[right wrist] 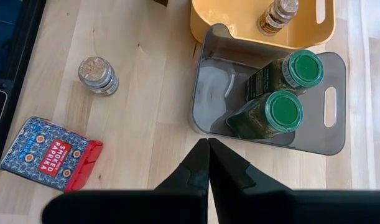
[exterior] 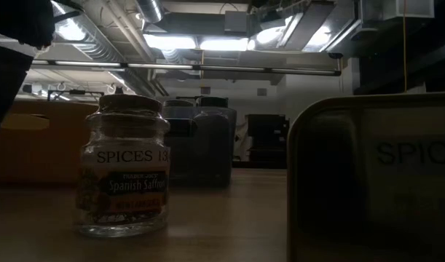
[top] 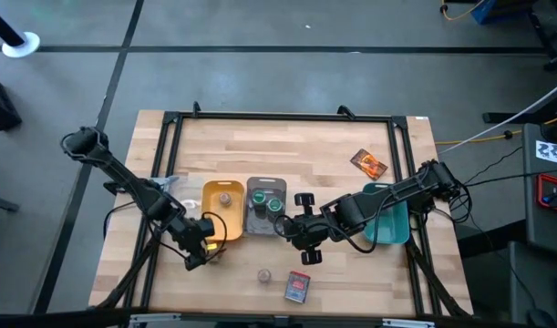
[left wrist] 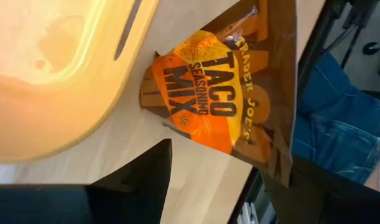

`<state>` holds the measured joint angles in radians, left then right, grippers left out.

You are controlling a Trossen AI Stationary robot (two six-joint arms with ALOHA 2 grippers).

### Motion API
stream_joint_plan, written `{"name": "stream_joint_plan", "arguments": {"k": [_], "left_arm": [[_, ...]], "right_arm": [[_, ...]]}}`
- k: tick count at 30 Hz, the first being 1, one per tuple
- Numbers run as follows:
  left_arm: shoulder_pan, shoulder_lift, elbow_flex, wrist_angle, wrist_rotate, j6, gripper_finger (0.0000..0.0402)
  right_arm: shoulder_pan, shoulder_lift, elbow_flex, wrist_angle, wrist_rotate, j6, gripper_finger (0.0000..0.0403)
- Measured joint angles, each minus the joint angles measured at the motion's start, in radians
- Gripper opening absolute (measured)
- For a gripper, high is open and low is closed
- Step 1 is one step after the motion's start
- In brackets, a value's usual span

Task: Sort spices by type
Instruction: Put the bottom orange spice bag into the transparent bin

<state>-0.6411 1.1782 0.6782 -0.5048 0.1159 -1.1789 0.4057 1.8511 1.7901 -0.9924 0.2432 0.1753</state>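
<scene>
Taco packet (left wrist: 217,93) lies just beyond open left end effector (left wrist: 227,186), beside yellow tray (left wrist: 65,74)

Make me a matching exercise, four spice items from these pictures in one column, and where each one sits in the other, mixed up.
Items
1. two green-lidded glass jars
2. red and blue smoked paprika box
3. orange and brown taco seasoning packet
4. small clear jar with a tan lid

Places
A. on bare wood, beside a loose jar
B. inside the yellow plastic tray
C. inside the grey plastic tray
D. on bare wood, at the yellow tray's edge

Pairs: 1-C, 2-A, 3-D, 4-B
</scene>
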Motion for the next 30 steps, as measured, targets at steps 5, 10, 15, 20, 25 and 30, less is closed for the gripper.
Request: {"name": "stream_joint_plan", "arguments": {"k": [5,10,15,20,25,30], "left_arm": [[0.000,0.041,0.000,0.038,-0.012,0.008,0.0221],[0.000,0.091,0.000,0.054,-0.016,0.034,0.0221],[0.000,0.129,0.000,0.055,-0.048,0.034,0.0221],[0.000,0.136,0.000,0.054,-0.106,0.030,0.0221],[0.000,0.136,0.000,0.053,-0.131,0.031,0.0200],[0.000,0.136,0.000,0.053,-0.131,0.033,0.0130]], "right_arm": [[0.000,0.000,0.000,0.002,0.000,0.000,0.0010],[0.000,0.000,0.000,0.004,0.000,0.000,0.0010],[0.000,0.000,0.000,0.004,0.000,0.000,0.0010],[0.000,0.000,0.000,0.005,0.000,0.000,0.0010],[0.000,0.000,0.000,0.005,0.000,0.000,0.0010],[0.000,0.000,0.000,0.005,0.000,0.000,0.0010]]}}
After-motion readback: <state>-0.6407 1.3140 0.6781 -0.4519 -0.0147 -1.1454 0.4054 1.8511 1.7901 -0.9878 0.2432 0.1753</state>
